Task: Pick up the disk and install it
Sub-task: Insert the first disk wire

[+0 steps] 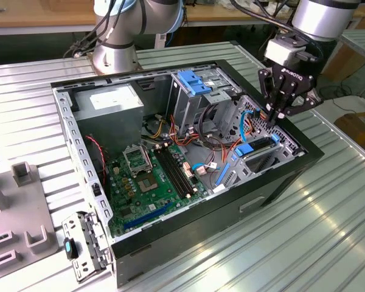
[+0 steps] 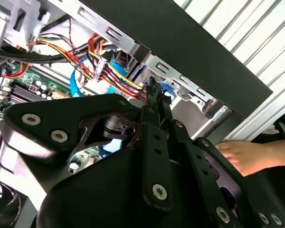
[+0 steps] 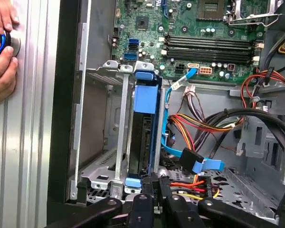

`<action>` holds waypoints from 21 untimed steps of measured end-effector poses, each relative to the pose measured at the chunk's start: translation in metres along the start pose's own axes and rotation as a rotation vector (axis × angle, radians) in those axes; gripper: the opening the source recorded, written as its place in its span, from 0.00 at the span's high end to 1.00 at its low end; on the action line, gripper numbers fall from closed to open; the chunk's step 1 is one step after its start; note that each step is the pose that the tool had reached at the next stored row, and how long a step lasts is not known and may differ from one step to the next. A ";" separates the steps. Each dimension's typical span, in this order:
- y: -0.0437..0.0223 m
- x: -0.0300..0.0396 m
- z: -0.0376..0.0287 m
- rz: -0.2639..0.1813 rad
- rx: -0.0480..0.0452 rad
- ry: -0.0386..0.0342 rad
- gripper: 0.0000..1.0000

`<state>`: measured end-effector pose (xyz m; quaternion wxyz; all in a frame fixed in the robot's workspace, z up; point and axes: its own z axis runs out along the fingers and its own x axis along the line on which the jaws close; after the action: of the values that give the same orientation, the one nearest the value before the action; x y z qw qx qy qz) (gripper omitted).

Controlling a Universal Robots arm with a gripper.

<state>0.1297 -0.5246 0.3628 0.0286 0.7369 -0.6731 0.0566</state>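
The computer case (image 1: 255, 201) lies open on the tabletop (image 1: 304, 243). Inside, the motherboard (image 1: 152, 176) covers its floor toward the exterior view's left, with the power supply (image 1: 112, 103) beyond it at the far wall. The disk (image 3: 145, 128) stands in the drive cage (image 1: 272, 147) (at the exterior view's right end), with the tool (image 1: 276, 115) just above.

**Barely any print you can actually read here**

Honestly, there's not much to report. The black body of the gripper (image 1: 276, 117) has one short line of white lettering. It hangs over the far corner of the computer case (image 1: 188, 225), on the exterior view's right. Inside the case, in the far corner on the exterior view's left, the power supply (image 1: 112, 100) has a pale sticker with print too small to make out. The motherboard (image 3: 199, 28) on the case floor has tiny white markings beside its parts in the first wrist view, none legible.
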 end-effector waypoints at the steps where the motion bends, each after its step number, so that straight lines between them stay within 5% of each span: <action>1: 0.0022 0.0028 0.0009 0.000 -0.0001 0.0000 0.83; 5: 0.0129 0.0024 0.0021 0.002 0.0035 0.0001 0.83; 8: 0.0148 0.0020 0.0033 0.013 0.0107 -0.0018 0.83; 11: 0.0162 0.0018 0.0039 0.018 0.0165 -0.0160 0.83; 12: 0.0167 0.0019 0.0041 0.019 0.0251 -0.0193 0.83; 14: 0.0226 0.0021 0.0040 0.030 0.1255 -0.0155 0.83; 17: 0.0258 0.0040 0.0054 0.072 0.1209 -0.0119 0.83; 18: 0.0285 0.0090 0.0061 0.073 0.1212 -0.0181 0.83; 19: 0.0327 0.0094 0.0061 0.077 0.1231 -0.0547 0.83; 20: 0.0333 0.0129 0.0065 0.078 0.1237 -0.0668 0.83; 21: 0.0340 0.0164 0.0069 0.078 0.1237 -0.0671 0.83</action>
<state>0.0976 -0.5447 0.3568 -0.0418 0.7119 -0.6971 0.0744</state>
